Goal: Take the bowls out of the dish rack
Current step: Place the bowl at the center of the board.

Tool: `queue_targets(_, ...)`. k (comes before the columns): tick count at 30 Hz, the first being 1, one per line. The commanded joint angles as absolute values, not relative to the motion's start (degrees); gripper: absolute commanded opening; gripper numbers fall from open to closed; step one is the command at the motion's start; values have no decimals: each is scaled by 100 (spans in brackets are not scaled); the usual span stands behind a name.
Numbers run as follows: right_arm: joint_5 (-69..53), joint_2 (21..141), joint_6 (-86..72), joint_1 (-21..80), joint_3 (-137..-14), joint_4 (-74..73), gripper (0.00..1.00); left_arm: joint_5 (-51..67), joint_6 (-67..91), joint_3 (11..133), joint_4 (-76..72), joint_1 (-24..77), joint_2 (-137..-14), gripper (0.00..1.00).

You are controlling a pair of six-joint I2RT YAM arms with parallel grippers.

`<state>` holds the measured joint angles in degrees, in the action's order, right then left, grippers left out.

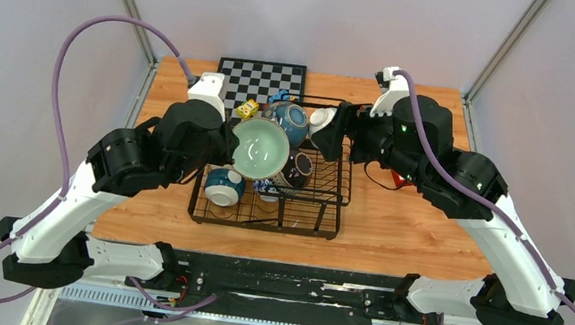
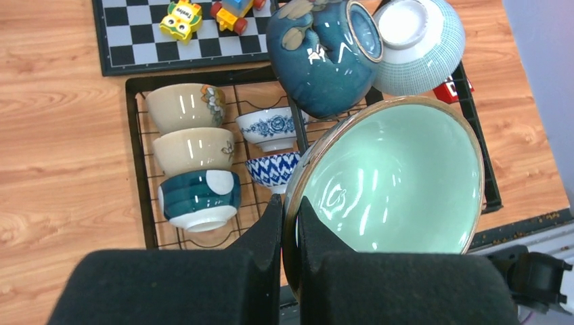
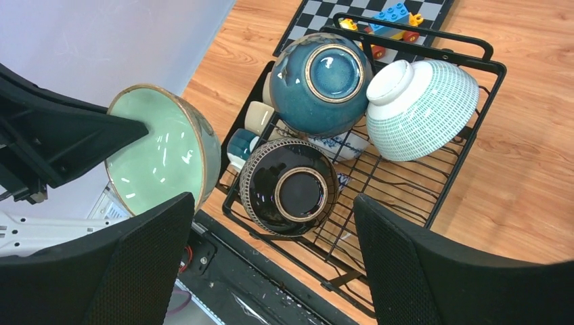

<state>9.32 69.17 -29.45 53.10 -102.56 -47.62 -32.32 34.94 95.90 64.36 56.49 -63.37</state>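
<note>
My left gripper (image 2: 291, 203) is shut on the rim of a pale mint green bowl (image 2: 399, 179) and holds it tilted above the dish rack (image 2: 135, 162); the top view shows it too (image 1: 260, 148). In the black wire rack (image 1: 327, 216) lie a teal blue bowl (image 2: 318, 57), a white bowl with a blue pattern (image 2: 423, 44), a dark bowl (image 3: 291, 186), two beige bowls (image 2: 183, 105), two blue-and-white bowls (image 2: 271, 128) and a blue-banded bowl (image 2: 200, 196). My right gripper (image 3: 272, 200) is open and empty above the rack's right side (image 1: 336, 135).
A black-and-white chessboard (image 1: 261, 78) lies behind the rack with small toy blocks (image 2: 181, 15) on its near edge. A small red object (image 1: 399, 179) lies on the wood right of the rack. Bare wood lies to the left and right of the rack.
</note>
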Motion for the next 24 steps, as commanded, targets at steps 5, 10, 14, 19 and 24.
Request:
queue_targets(5,1128,7175,-2880,5467,-10661,-4976,83,-3640,4298,9631,5937,5660,-6484,0)
queue_targets(10,886,7580,-2850,5589,-10917,-5038,76,-3435,4613,9823,6004,5660,-6673,0)
queue_targets(14,770,7831,-2804,5626,-11066,-5072,71,-3293,4793,9861,6006,5660,-6680,0)
queue_targets(19,675,8061,-2724,5635,-11171,-5109,60,-3267,4851,9861,5985,5662,-6653,0)
queue_targets(24,773,8194,-2573,5640,-11235,-5238,52,-3187,4882,9846,5985,5660,-6676,0)
